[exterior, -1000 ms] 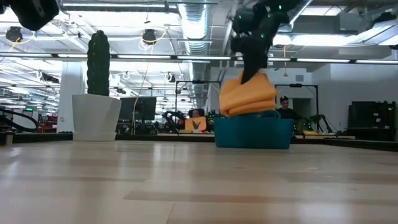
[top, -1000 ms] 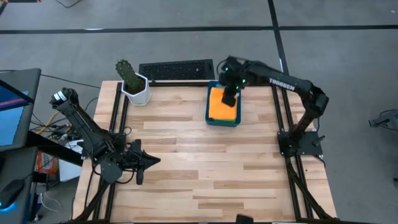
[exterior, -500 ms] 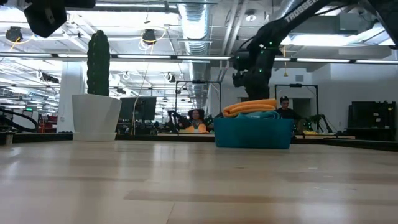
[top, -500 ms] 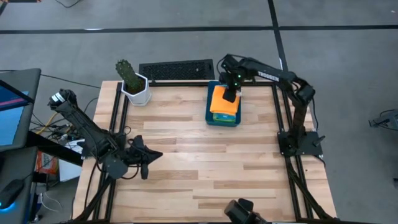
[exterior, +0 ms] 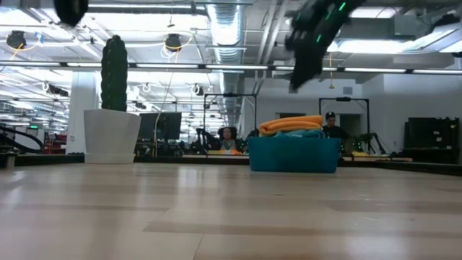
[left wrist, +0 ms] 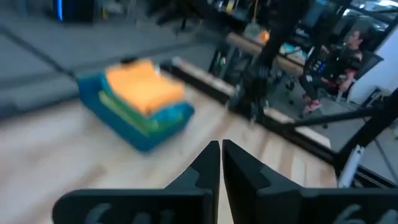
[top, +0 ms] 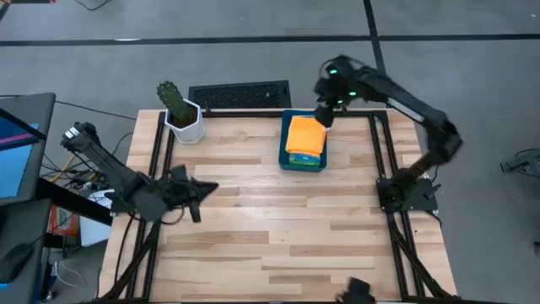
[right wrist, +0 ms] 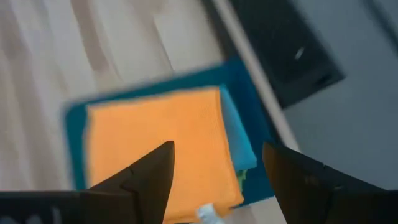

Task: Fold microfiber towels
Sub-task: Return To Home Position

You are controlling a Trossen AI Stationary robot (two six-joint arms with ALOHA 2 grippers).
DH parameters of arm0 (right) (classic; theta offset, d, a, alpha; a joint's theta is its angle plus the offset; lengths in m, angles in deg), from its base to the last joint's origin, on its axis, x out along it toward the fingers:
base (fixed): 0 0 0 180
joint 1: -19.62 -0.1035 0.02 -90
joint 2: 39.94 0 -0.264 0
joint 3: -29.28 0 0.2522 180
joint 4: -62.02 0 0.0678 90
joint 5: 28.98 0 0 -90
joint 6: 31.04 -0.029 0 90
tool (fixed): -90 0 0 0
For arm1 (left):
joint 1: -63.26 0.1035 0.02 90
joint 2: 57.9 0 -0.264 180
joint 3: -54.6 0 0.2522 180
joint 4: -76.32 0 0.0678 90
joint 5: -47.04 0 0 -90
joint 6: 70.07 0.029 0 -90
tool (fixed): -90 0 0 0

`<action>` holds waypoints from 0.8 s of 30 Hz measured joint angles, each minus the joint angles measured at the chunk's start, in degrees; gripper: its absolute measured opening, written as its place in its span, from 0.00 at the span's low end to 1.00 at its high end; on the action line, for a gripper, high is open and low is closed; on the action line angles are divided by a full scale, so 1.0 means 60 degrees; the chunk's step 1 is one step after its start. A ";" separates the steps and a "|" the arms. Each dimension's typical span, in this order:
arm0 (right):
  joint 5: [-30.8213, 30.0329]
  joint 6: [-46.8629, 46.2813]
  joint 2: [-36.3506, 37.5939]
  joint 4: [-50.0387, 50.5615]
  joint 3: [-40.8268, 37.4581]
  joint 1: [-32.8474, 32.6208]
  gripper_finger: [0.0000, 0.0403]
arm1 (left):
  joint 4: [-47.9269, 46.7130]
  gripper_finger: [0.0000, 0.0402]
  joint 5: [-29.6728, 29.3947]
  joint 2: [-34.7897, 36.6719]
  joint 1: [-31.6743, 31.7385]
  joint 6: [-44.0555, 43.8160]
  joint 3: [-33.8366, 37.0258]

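Observation:
A folded orange microfiber towel (top: 305, 133) lies on top of a stack of folded towels in the dark blue bin (top: 289, 160) at the table's far edge. A light blue towel (right wrist: 240, 138) and a strip of a green one (left wrist: 127, 115) show under it. My right gripper (top: 325, 116) hovers open above the bin's far right corner, well clear of the stack (exterior: 291, 125). My left gripper (top: 199, 191) is shut and holds nothing, over the table's left side, pointing toward the bin (left wrist: 149, 127).
A white pot with a cactus (top: 179, 114) stands at the far left corner. A black keyboard (top: 240, 94) lies just beyond the far edge. The bare wooden tabletop (top: 287, 228) stretches from the bin to the near edge. People sit in the room behind (exterior: 228, 139).
My right gripper has lowered the folded orange towel onto the stack in the bin, opened and let go of it. It has then risen and drawn back toward the far edge. The towel now lies flat on the stack. My left gripper has shifted toward the far edge.

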 joint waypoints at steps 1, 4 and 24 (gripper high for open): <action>0.0009 -0.0285 0.0470 0.0055 0.0000 -0.0047 0.67 | -0.0001 0.02 -0.0091 0.0203 0.0051 0.0613 -0.0178; 0.0009 -0.0880 0.1880 0.0488 0.0004 -0.0313 0.67 | 0.0035 0.02 -0.0365 0.0721 0.0181 0.2192 -0.0687; 0.1205 -0.6726 1.1181 -1.1224 -1.2757 -0.3199 0.67 | 0.1027 0.02 0.2915 0.5233 0.1529 0.2836 0.2701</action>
